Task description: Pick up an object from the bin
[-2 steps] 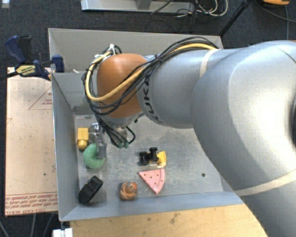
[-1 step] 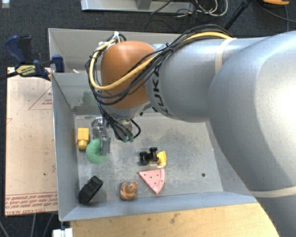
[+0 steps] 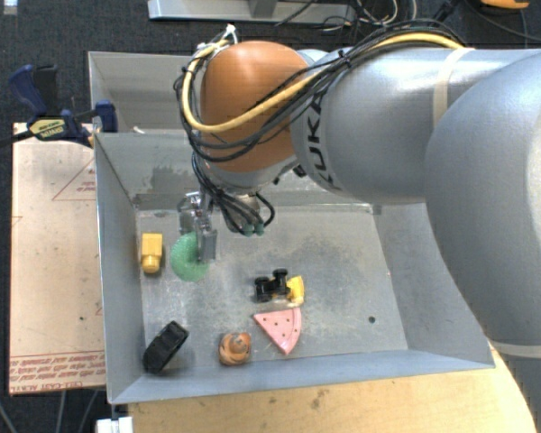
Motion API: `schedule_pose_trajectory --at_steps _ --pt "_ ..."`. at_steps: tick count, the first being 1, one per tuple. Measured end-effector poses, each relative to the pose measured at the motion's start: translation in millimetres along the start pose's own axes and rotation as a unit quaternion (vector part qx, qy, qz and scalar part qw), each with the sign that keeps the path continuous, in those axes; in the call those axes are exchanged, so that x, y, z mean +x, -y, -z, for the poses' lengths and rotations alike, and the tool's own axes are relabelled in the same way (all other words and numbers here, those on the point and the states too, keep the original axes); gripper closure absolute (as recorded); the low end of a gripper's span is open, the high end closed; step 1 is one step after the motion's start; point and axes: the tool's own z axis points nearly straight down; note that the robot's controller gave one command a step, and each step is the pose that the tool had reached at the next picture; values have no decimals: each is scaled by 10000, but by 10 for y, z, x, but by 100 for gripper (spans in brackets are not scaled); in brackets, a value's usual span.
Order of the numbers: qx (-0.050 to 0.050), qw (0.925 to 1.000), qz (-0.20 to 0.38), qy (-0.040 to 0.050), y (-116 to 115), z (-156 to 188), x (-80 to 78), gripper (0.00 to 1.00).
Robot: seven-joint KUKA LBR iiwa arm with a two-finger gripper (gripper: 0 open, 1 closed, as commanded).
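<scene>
One green round thing point(image 3: 186, 263) is seen at the bin's left, just below the gripper point(image 3: 202, 244) and seemingly touched by it; the jaws' spread cannot be told.

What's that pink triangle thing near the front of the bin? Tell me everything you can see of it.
The pink wedge looks like a toy slice, perhaps of watermelon: flat, triangular, pale pink with small darker specks, plastic by its look. It lies flat on the bin floor near the front wall, tip toward the front. A brown round thing sits close on its left, a black-and-yellow toy just behind it. The gripper is away from it.
</scene>
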Motion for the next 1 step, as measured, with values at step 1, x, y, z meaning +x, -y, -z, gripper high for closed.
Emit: schedule_pose_trajectory --at_steps 1 --pt "4 9999 -104 -37 79 449 12 100"
